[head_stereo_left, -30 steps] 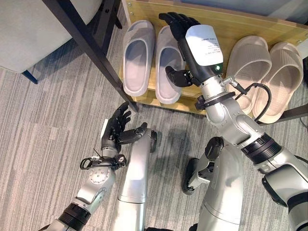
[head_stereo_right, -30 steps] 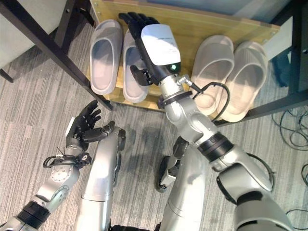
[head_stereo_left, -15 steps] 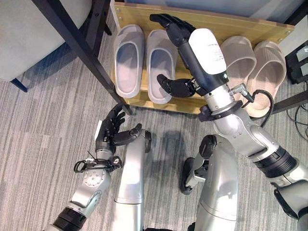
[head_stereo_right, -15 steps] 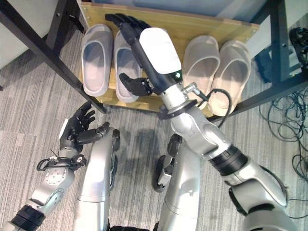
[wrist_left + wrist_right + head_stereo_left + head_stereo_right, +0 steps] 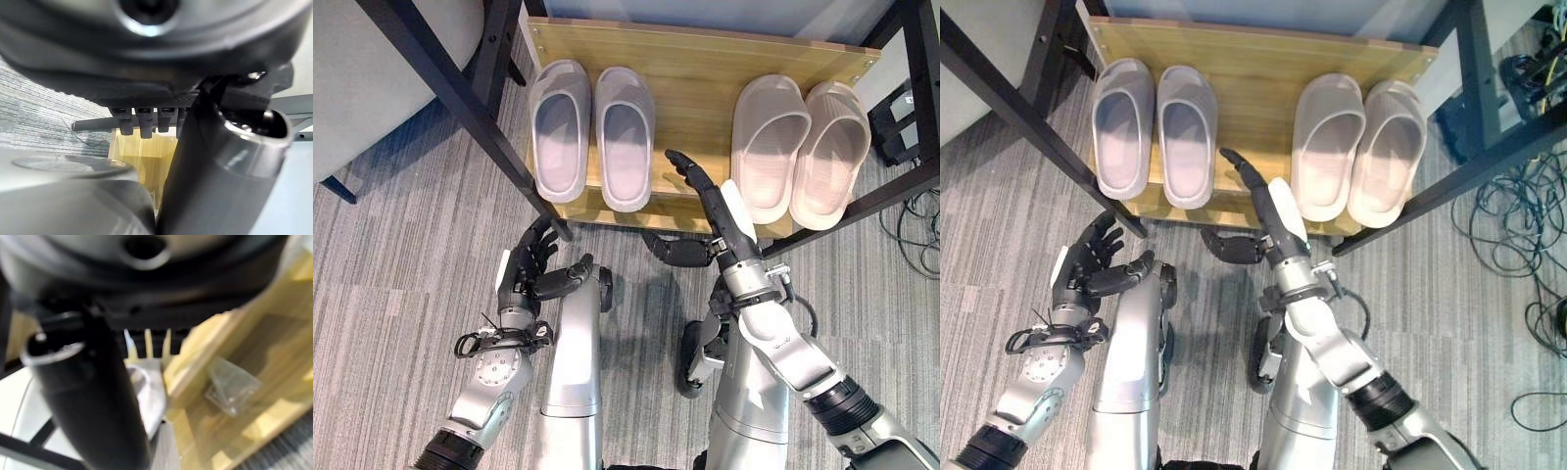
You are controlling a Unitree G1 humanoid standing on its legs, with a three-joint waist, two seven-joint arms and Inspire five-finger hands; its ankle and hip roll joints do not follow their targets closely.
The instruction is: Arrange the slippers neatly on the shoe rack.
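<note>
Two pairs of slippers lie on the wooden shoe rack (image 5: 695,69). A grey pair (image 5: 592,132) sits side by side at the rack's left. A beige pair (image 5: 798,147) sits side by side at its right, heels over the front edge. My right hand (image 5: 700,191) hangs open above the rack's front edge, between the two pairs, fingers straight and holding nothing. My left hand (image 5: 530,274) is open over the carpet in front of the rack's left corner, fingers spread and empty.
A black metal frame leg (image 5: 460,98) slants across in front of the rack's left end. Another black bar (image 5: 901,186) crosses at the right. Cables (image 5: 1518,255) lie on the carpet to the right. A grey cushion (image 5: 372,69) fills the upper left.
My right hand has drawn back from over the grey pair to the rack's front edge. The camera has shifted, so both pairs now show whole. My left hand holds its pose.
</note>
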